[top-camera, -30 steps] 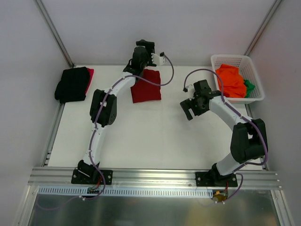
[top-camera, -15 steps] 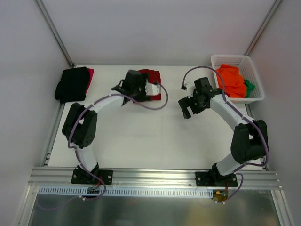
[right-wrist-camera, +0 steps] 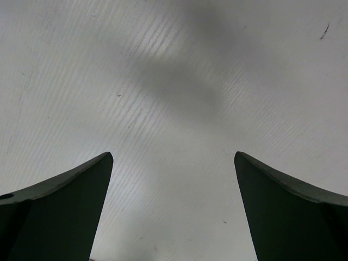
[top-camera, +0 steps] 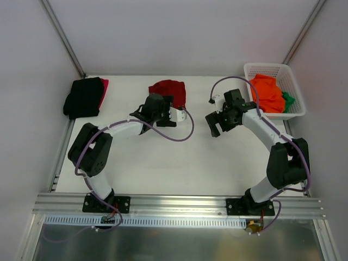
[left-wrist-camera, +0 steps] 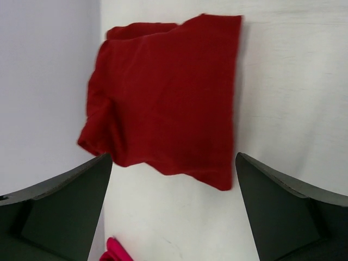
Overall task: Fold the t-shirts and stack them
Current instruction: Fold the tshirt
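At the far left of the table (top-camera: 179,163) lies a folded black t-shirt (top-camera: 82,98), with a strip of a bright red t-shirt (top-camera: 104,86) showing along its right edge.

The left arm (top-camera: 92,155) rises from its base at the near edge and bends sharply at an elbow pushed out to the left. Its forearm then runs rightward and away, toward the middle of the far side. The left gripper (top-camera: 156,107) hangs just beside the near edge of the dark red t-shirt (top-camera: 169,91), jaws spread wide and holding nothing. From the left wrist, both dark fingers (left-wrist-camera: 65,206) frame that shirt. It lies flat on the table close against the back wall, roughly folded, and one side is rumpled.

The right arm (top-camera: 285,160) mirrors this pose, with its elbow folded out to the right near the basket and its forearm reaching left and away. The right gripper (top-camera: 216,124) hovers right of centre, well apart from any cloth, jaws wide and empty — its wrist view shows only bare white table and a soft shadow.

In the far right corner stands the white lattice basket (top-camera: 274,67). An orange t-shirt (top-camera: 266,93) is heaped inside, with a green t-shirt (top-camera: 288,99) tucked at its right side.
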